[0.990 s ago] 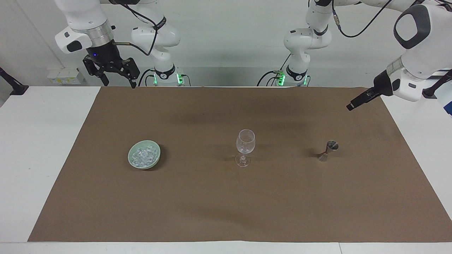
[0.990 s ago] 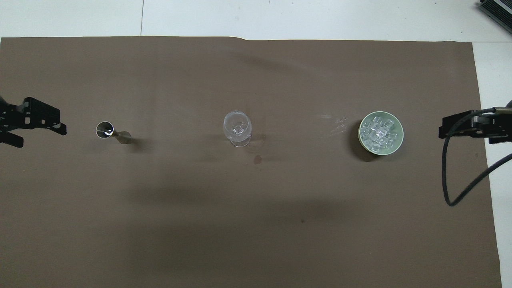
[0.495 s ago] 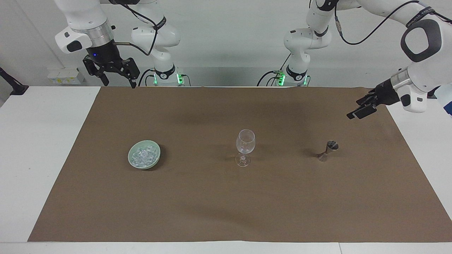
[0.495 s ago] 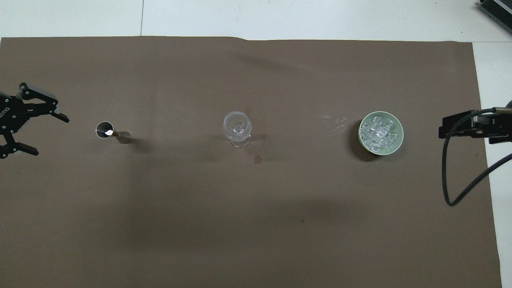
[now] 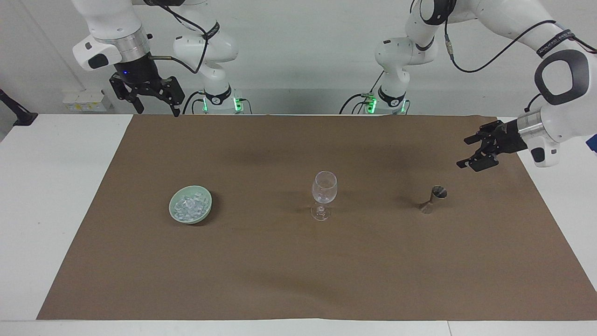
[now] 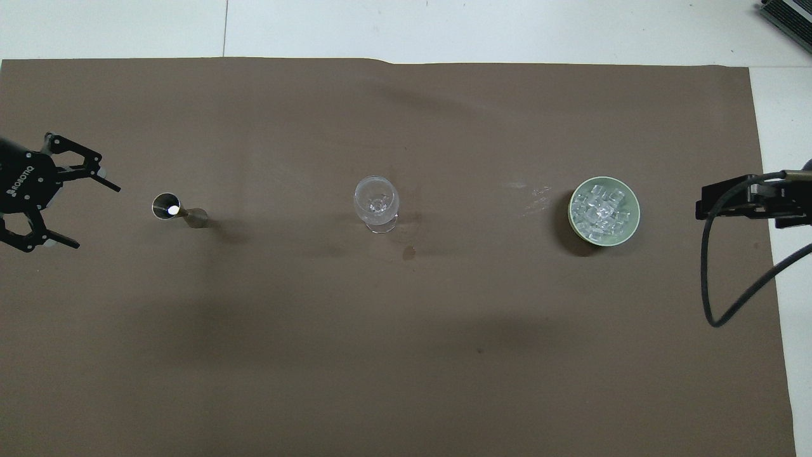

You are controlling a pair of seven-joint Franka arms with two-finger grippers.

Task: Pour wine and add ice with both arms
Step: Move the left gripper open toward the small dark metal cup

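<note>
**Both grippers empty, ice in its bowl**

While the left gripper hangs at the right edge of the facing frame, over the brown mat near the jigger, we see its jaws spread wide with nothing between them. In the overhead frame this gripper sits at the far left, fingers apart, just beside the jigger but not touching it.

We find the right gripper at the upper left of the facing frame, raised over the mat's edge, jaws open and empty; this arm waits.

The ice lies heaped in the pale green bowl, left of centre in the facing frame. The wine glass stands upright at the centre, between bowl and jigger, well apart from both.
</note>
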